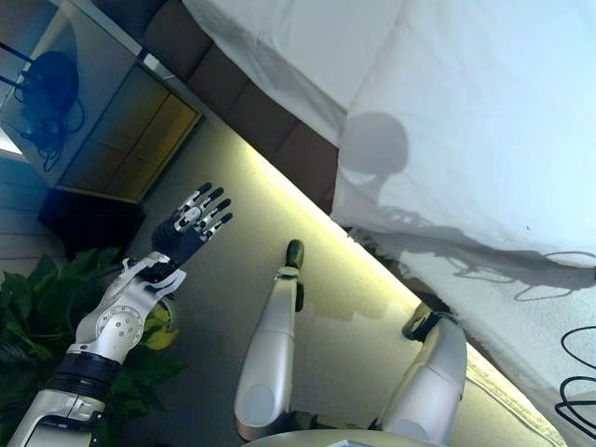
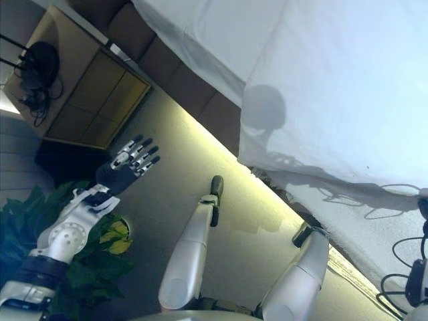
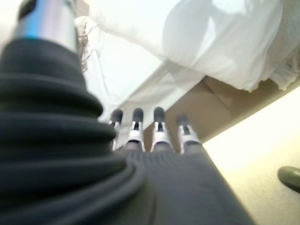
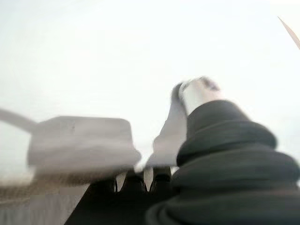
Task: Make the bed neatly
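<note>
- The bed [image 1: 279, 102] runs across the upper right of the eye views, its brown padded side panels facing the floor [image 1: 307, 307]
- A white sheet [image 1: 484, 121] covers the top of the bed and hangs over the edge; one flap drapes lower on the right part, ending in a wrinkled hem above the floor
- The left hand [image 1: 194, 223] is raised in the air over the floor, well apart from the bed, fingers straight and spread, holding nothing
- In the left wrist view the fingers [image 3: 159, 124] of that hand stick out straight in a row past the dark ribbed cover, pointing toward the hanging white sheet [image 3: 201, 42] and the brown bed side [image 3: 220, 108], touching neither
- The right hand [image 4: 140, 180] shows only in its own wrist view, as dark shapes beside the ribbed cover against a pale surface; I cannot tell whether its fingers are open or curled, nor whether it touches the sheet
- A potted green plant [image 1: 37, 317] stands at the lower left, just under the left arm
- A wooden cabinet [image 2: 93, 100] with panelled doors stands at the upper left, beyond the plant
- A glowing strip of light runs along the floor under the bed edge
</note>
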`<state>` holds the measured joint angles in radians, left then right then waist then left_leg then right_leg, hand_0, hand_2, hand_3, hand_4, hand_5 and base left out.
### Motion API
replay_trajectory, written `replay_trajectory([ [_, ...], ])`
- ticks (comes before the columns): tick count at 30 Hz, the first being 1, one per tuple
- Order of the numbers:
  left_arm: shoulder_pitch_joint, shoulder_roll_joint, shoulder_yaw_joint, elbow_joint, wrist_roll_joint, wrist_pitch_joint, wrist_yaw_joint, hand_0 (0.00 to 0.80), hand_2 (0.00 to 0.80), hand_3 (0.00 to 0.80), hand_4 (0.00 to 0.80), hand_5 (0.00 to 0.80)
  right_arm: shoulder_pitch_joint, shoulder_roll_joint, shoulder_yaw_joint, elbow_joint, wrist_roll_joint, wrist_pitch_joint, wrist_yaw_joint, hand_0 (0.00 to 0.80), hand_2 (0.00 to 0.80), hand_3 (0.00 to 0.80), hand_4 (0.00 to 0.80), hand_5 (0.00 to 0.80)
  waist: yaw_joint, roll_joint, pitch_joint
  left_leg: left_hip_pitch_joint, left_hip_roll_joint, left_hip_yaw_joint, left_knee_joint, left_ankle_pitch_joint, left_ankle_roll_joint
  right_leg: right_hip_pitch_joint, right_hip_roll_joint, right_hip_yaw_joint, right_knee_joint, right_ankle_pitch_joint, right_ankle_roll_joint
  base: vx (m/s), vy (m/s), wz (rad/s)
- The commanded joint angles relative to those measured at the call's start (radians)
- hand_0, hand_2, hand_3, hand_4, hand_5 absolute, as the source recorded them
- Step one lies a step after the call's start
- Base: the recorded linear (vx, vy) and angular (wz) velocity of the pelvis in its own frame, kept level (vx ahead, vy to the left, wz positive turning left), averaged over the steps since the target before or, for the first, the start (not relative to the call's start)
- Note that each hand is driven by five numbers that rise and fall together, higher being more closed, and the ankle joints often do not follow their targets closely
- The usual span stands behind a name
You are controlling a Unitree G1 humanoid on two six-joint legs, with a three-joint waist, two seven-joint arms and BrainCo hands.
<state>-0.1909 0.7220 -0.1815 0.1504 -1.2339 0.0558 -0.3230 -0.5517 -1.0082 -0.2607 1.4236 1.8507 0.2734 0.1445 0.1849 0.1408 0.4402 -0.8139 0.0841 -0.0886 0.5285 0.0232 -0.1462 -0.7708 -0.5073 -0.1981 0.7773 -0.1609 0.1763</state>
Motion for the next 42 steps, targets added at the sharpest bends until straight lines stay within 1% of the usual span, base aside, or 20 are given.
replay_trajectory([
  [1,-0.044,0.007,-0.010,0.045,-0.002,-0.036,-0.021,0.000,0.000,0.000,0.000,0.000,-0.097,0.011,0.006,-0.063,0.122,0.014,0.041,0.800,0.800,0.800,0.800,0.800,0.048,-0.030,-0.046,0.011,0.059,-0.033,-0.001,-0.008,-0.017,-0.036,-0.026,0.041,-0.066,0.164,0.066,-0.009,0.008,0.04],
  [3,-0.038,-0.001,-0.006,0.052,0.003,-0.039,-0.027,0.000,0.000,0.000,0.000,0.000,-0.077,0.036,-0.028,-0.056,0.122,0.030,0.082,0.800,0.800,0.800,0.800,0.800,0.044,-0.033,-0.047,0.016,0.059,-0.031,-0.003,-0.010,-0.019,-0.028,-0.023,0.038,-0.077,0.167,0.066,0.004,0.013,0.04],
  [5,-0.036,-0.014,-0.012,0.060,0.001,-0.045,-0.020,0.000,0.000,0.000,0.000,0.000,-0.032,0.086,-0.043,-0.060,0.122,0.065,0.111,0.800,0.800,0.800,0.800,0.800,0.036,-0.039,-0.053,0.031,0.060,-0.025,-0.019,-0.004,-0.018,-0.011,-0.016,0.033,-0.104,0.182,0.067,0.004,0.008,0.02],
  [6,-0.030,-0.026,-0.013,0.061,0.006,-0.050,-0.018,0.000,0.000,0.000,0.000,0.000,0.012,0.125,-0.043,-0.069,0.122,0.070,0.120,0.800,0.800,0.800,0.800,0.800,0.032,-0.044,-0.056,0.045,0.059,-0.022,-0.026,-0.005,-0.017,0.005,-0.011,0.031,-0.124,0.189,0.068,0.000,0.000,0.00],
  [8,-0.022,-0.048,-0.009,0.057,0.030,-0.046,-0.006,0.000,0.000,0.000,0.000,0.000,0.072,0.183,-0.041,-0.073,0.122,0.068,0.148,0.800,0.800,0.800,0.800,0.800,0.030,-0.052,-0.061,0.072,0.062,-0.018,-0.037,-0.011,-0.016,0.036,-0.004,0.024,-0.151,0.196,0.070,0.038,0.000,0.00],
  [12,-0.025,-0.081,-0.022,0.080,0.073,-0.055,0.020,0.000,0.000,0.000,0.000,0.000,0.139,0.253,-0.011,-0.075,0.122,0.061,0.203,0.800,0.800,0.800,0.800,0.800,0.017,-0.060,-0.075,0.124,0.069,-0.010,-0.065,-0.014,-0.018,0.095,0.009,0.019,-0.204,0.208,0.075,0.056,0.028,-0.08],
  [13,-0.029,-0.089,-0.028,0.088,0.084,-0.059,0.028,0.000,0.000,0.000,0.000,0.000,0.151,0.268,0.000,-0.081,0.122,0.055,0.213,0.800,0.800,0.800,0.800,0.800,0.013,-0.060,-0.077,0.142,0.070,-0.008,-0.074,-0.015,-0.018,0.112,0.012,0.020,-0.220,0.212,0.077,0.068,0.061,-0.05],
  [15,-0.045,-0.113,-0.043,0.109,0.100,-0.069,0.044,0.000,0.000,0.000,0.000,0.000,0.168,0.303,0.014,-0.087,0.051,0.036,0.249,0.800,0.800,0.800,0.800,0.800,0.002,-0.060,-0.083,0.178,0.070,-0.002,-0.092,-0.018,-0.017,0.145,0.015,0.023,-0.252,0.222,0.080,0.072,0.063,-0.06],
  [19,-0.065,-0.150,-0.063,0.125,0.100,-0.070,0.079,0.000,0.000,0.000,0.000,0.000,0.208,0.388,0.045,-0.129,-0.062,-0.033,0.325,0.800,0.800,0.800,0.800,0.800,-0.016,-0.065,-0.095,0.246,0.069,0.007,-0.127,-0.023,-0.015,0.214,0.023,0.027,-0.318,0.244,0.086,0.086,0.031,-0.03],
  [22,-0.076,-0.183,-0.074,0.137,0.120,-0.066,0.090,0.000,0.000,0.000,0.000,0.000,0.230,0.463,0.086,-0.204,-0.128,-0.082,0.356,0.800,0.800,0.800,0.800,0.800,-0.029,-0.077,-0.101,0.295,0.071,0.011,-0.157,-0.022,-0.013,0.268,0.029,0.019,-0.376,0.265,0.086,0.071,-0.024,-0.05],
  [23,-0.079,-0.188,-0.076,0.136,0.119,-0.063,0.088,0.000,0.000,0.000,0.000,0.000,0.232,0.474,0.096,-0.221,-0.136,-0.089,0.361,0.800,0.800,0.800,0.800,0.800,-0.032,-0.078,-0.100,0.302,0.072,0.011,-0.163,-0.021,-0.013,0.277,0.030,0.017,-0.385,0.269,0.086,0.041,-0.021,-0.03],
  [25,-0.086,-0.225,-0.099,0.129,0.127,-0.053,0.076,0.000,0.000,0.000,0.000,0.000,0.245,0.539,0.179,-0.347,-0.171,-0.125,0.368,0.800,0.800,0.800,0.800,0.800,-0.044,-0.082,-0.099,0.331,0.071,0.015,-0.183,-0.019,-0.007,0.308,0.032,0.017,-0.426,0.290,0.086,0.000,0.000,0.00],
  [26,-0.084,-0.236,-0.108,0.126,0.135,-0.054,0.076,0.000,0.000,0.000,0.000,0.000,0.251,0.555,0.210,-0.396,-0.199,-0.150,0.352,0.800,0.800,0.800,0.800,0.800,-0.048,-0.083,-0.099,0.338,0.071,0.017,-0.189,-0.018,-0.006,0.318,0.033,0.016,-0.439,0.295,0.086,0.026,0.013,-0.03],
  [27,-0.077,-0.252,-0.126,0.116,0.142,-0.057,0.090,0.000,0.000,0.000,0.000,0.000,0.259,0.581,0.265,-0.509,-0.250,-0.202,0.289,0.800,0.800,0.800,0.800,0.800,-0.054,-0.085,-0.100,0.351,0.071,0.018,-0.197,-0.016,-0.005,0.332,0.036,0.016,-0.459,0.304,0.086,0.029,0.007,-0.06],
  [28,-0.072,-0.263,-0.137,0.106,0.140,-0.050,0.102,0.000,0.000,0.000,0.000,0.000,0.269,0.599,0.305,-0.602,-0.289,-0.238,0.236,0.800,0.800,0.800,0.800,0.800,-0.058,-0.089,-0.100,0.358,0.073,0.019,-0.200,-0.015,-0.006,0.340,0.037,0.017,-0.471,0.311,0.086,0.038,-0.001,-0.08],
  [30,-0.057,-0.291,-0.147,0.095,0.128,-0.031,0.108,0.000,0.000,0.000,0.000,0.000,0.291,0.618,0.372,-0.756,-0.372,-0.294,0.159,0.800,0.800,0.800,0.800,0.800,-0.067,-0.101,-0.101,0.369,0.077,0.022,-0.206,-0.012,-0.008,0.352,0.035,0.015,-0.495,0.328,0.086,0.027,0.000,-0.10],
  [32,-0.053,-0.317,-0.161,0.116,0.126,-0.021,0.104,0.000,0.000,0.000,0.000,0.000,0.296,0.623,0.415,-0.848,-0.443,-0.332,0.101,0.800,0.800,0.800,0.800,0.800,-0.077,-0.110,-0.099,0.378,0.085,0.028,-0.203,-0.014,-0.010,0.359,0.036,0.018,-0.499,0.330,0.086,0.027,0.015,-0.10],
  [34,-0.072,-0.345,-0.196,0.169,0.123,-0.018,0.110,0.000,0.000,0.000,0.000,0.000,0.288,0.630,0.445,-0.920,-0.514,-0.350,0.035,0.800,0.800,0.800,0.800,0.800,-0.093,-0.117,-0.095,0.379,0.092,0.032,-0.191,-0.016,-0.009,0.356,0.040,0.029,-0.485,0.325,0.086,0.031,0.024,-0.09],
  [38,-0.148,-0.399,-0.251,0.257,0.068,-0.012,0.149,0.000,0.000,0.000,0.000,0.000,0.259,0.657,0.482,-0.980,-0.556,-0.352,-0.033,0.800,0.800,0.800,0.800,0.800,-0.120,-0.131,-0.083,0.366,0.099,0.035,-0.169,-0.015,-0.004,0.341,0.048,0.042,-0.465,0.320,0.086,0.003,0.005,-0.01],
  [42,-0.203,-0.447,-0.272,0.277,-0.022,0.016,0.161,0.000,0.000,0.000,0.000,0.000,0.231,0.691,0.506,-1.003,-0.557,-0.372,-0.074,0.800,0.800,0.800,0.800,0.800,-0.128,-0.143,-0.073,0.346,0.107,0.034,-0.159,-0.006,-0.005,0.329,0.051,0.040,-0.469,0.332,0.086,-0.033,-0.041,-0.11],
])
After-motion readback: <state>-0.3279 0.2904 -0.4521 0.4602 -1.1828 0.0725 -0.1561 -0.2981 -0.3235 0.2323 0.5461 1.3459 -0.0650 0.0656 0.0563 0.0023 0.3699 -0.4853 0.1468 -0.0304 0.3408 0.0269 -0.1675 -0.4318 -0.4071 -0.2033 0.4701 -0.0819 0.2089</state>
